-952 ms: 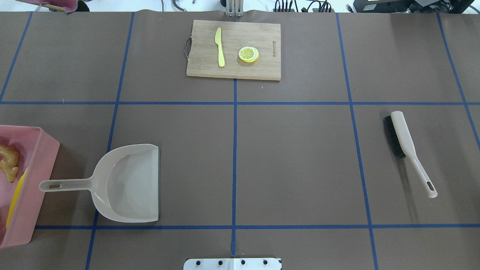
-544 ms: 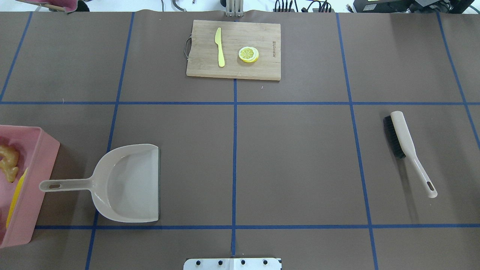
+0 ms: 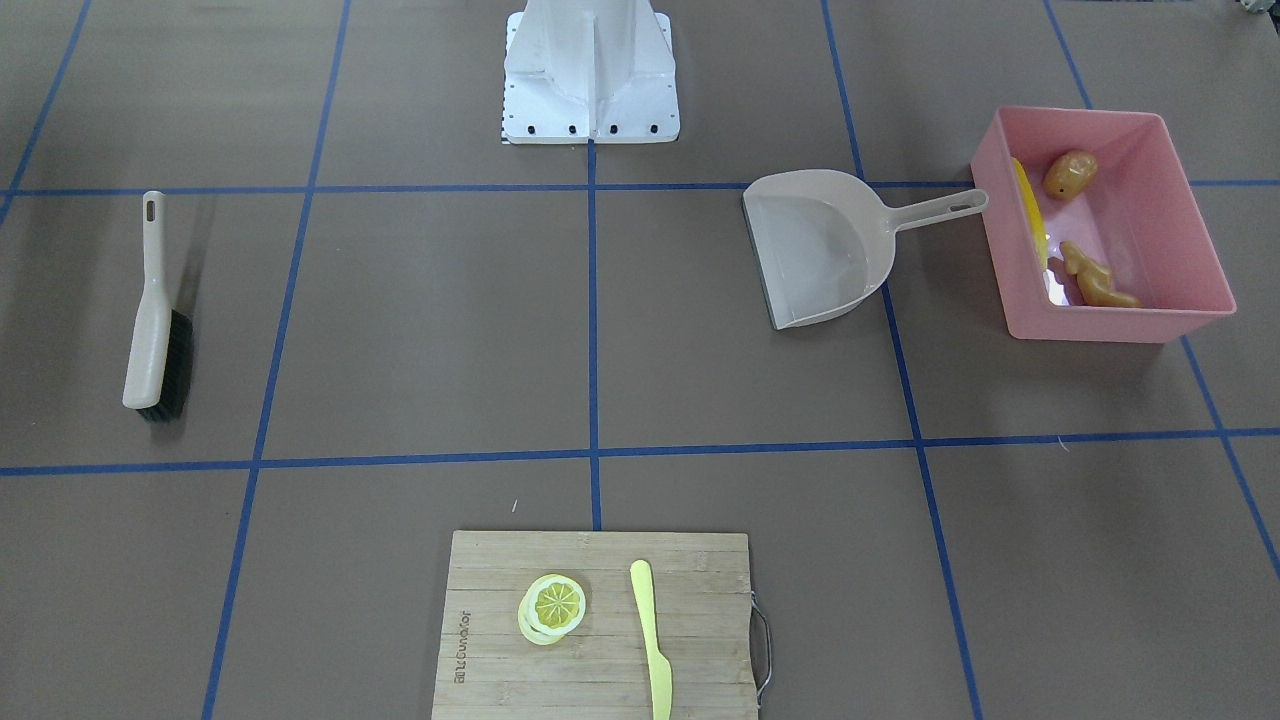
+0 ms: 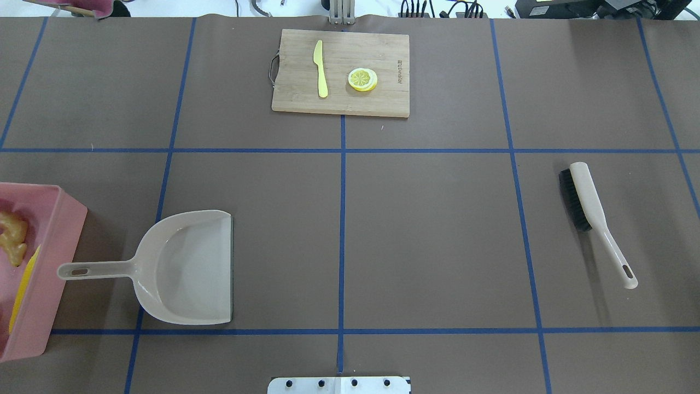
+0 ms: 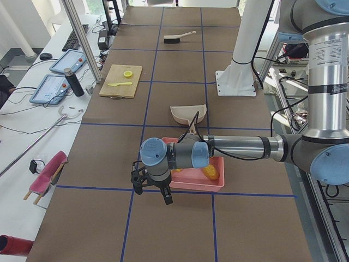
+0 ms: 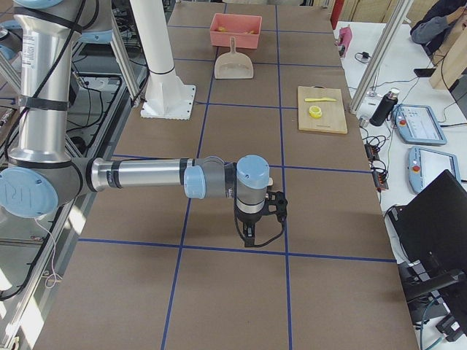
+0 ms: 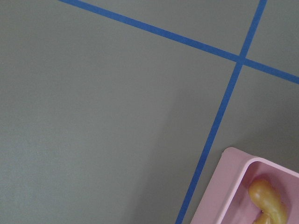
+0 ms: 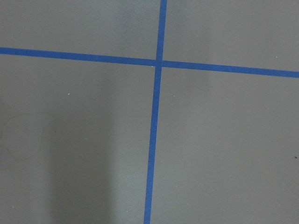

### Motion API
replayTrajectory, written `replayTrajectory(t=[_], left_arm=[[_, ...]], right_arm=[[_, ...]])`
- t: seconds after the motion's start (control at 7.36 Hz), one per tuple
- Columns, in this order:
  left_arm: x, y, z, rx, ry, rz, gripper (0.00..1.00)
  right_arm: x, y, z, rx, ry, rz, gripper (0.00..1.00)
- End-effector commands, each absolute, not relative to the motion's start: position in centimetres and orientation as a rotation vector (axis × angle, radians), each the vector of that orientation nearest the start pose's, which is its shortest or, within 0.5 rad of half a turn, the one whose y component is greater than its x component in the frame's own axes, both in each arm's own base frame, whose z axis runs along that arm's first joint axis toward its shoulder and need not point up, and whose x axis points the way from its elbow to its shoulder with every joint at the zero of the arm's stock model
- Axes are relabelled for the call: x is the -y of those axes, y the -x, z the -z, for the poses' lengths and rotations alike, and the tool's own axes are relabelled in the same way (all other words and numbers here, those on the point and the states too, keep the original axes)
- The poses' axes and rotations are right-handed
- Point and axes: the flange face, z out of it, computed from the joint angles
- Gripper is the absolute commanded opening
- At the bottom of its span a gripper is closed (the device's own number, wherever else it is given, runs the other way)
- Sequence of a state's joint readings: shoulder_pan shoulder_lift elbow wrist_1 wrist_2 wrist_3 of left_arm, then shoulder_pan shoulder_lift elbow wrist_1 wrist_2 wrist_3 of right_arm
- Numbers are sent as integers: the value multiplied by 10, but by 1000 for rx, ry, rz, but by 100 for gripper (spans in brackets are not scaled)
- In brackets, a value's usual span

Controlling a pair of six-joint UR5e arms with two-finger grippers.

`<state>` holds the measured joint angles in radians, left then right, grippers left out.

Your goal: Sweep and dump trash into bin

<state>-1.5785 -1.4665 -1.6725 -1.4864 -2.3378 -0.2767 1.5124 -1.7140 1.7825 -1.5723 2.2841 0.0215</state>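
Note:
The pink bin [image 3: 1118,326] stands well in from the table's edge on my left side, also seen as the bin [image 4: 52,262] in the overhead view. Inside it lies the trash: a yellow corn cob [image 3: 1030,212], a brown potato [image 3: 1070,174] and a tan ginger root [image 3: 1095,282]. The left wrist view catches a bin corner [image 7: 229,186] with the ginger root [image 7: 268,204]. My left gripper [image 5: 167,197] hangs beyond the bin's outer side, and my right gripper [image 6: 249,239] hovers over bare table far from the bin. I cannot tell whether either is open or shut.
A beige dustpan [image 4: 186,268] lies empty next to the bin, handle toward it. A beige brush [image 4: 588,210] lies on my right side. At the far middle, a wooden cutting board [image 4: 383,54] carries a yellow knife [image 4: 320,68] and a lemon slice [image 4: 362,79].

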Motion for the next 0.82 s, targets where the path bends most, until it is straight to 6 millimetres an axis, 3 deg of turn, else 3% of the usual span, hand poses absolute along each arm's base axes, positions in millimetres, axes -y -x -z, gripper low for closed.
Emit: replayTrajectory(t=[0.0,0.68], left_arm=[[441,68,-665,-752,183,302,98],[441,68,-666,-752,184,302,98]], right_arm=[[438,-43,-625,714,-35,59,100],[439,-43,-627,714,-33,58,100]])
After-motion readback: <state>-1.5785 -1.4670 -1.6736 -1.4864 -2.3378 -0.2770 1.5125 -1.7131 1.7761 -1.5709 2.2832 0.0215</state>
